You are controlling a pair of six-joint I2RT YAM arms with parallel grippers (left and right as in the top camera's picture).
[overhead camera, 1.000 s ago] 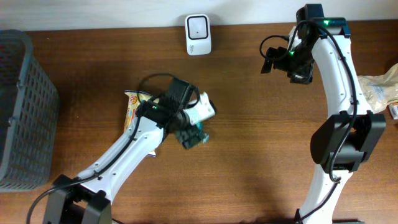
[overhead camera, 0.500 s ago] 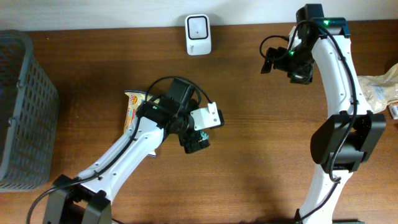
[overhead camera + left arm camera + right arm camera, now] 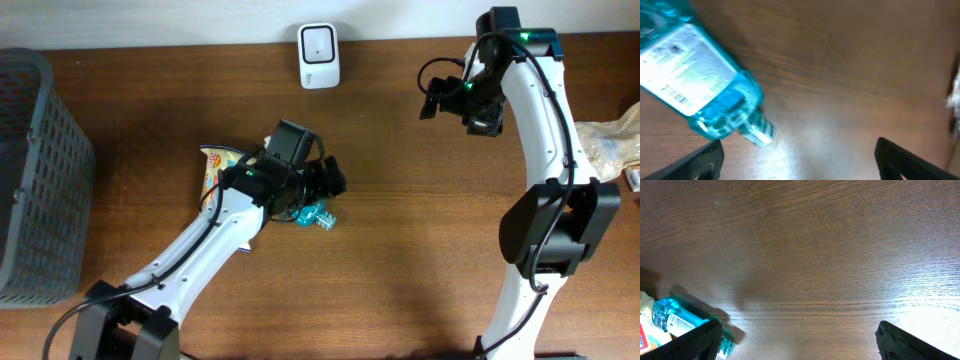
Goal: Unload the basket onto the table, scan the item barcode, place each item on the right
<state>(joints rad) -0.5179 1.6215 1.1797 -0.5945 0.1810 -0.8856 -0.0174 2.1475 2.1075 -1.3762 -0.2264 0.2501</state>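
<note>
The left claw (image 3: 800, 152) stands wide, its two dark fingertips at the bottom corners of its own camera's view with only bare table (image 3: 850, 60) between them. It grips nothing. Just up and to the left of it, the blue bottle (image 3: 692, 82) lies on its side on the wood, apart from both fingertips, with its cap (image 3: 758, 132) pointing down towards the claw. This close view shows the bottle's pale label with fine print and a small barcode strip. The overhead camera gives none of that: from above, the left wrist covers most of the bottle and only a teal end pokes out.

The right claw (image 3: 797, 337) is also spread wide and empty, high over the far right of the table. Its camera catches the bottle small in the lower left corner, partly behind a fingertip.

The overhead view shows the white scanner (image 3: 318, 55) at the back edge, a snack packet (image 3: 212, 172) half under the left arm, a grey basket (image 3: 40, 170) cut off at the left, and a crumpled bag (image 3: 608, 140) cut off at the right.
</note>
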